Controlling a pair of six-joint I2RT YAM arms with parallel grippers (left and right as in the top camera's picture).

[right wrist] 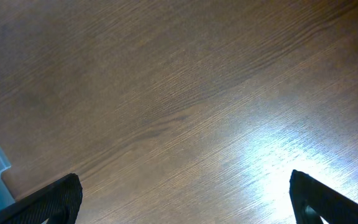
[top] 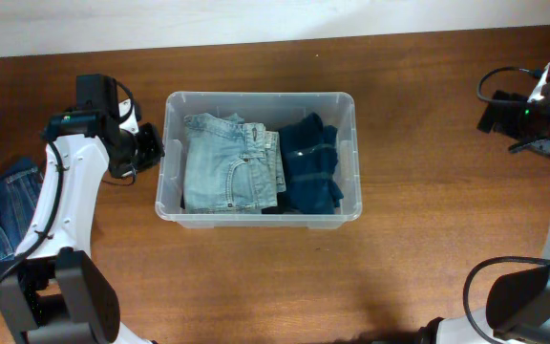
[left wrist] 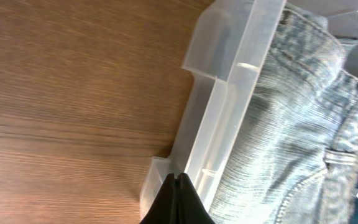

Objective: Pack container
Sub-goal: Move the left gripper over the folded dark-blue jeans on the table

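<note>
Left fingers (left wrist: 178, 204) are sitting closed together, the container (left wrist: 229, 93) rim just ahead; right fingers (right wrist: 55, 200) are hanging wide apart over the worktop (right wrist: 179, 93).

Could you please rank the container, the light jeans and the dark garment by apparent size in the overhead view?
Largest: container.
Then: light jeans.
Smallest: dark garment, possibly partly covered by the jeans.

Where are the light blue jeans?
Overhead, the folded light blue denim jeans lie inside the clear plastic container, in its left half, beside a dark navy garment.
</note>
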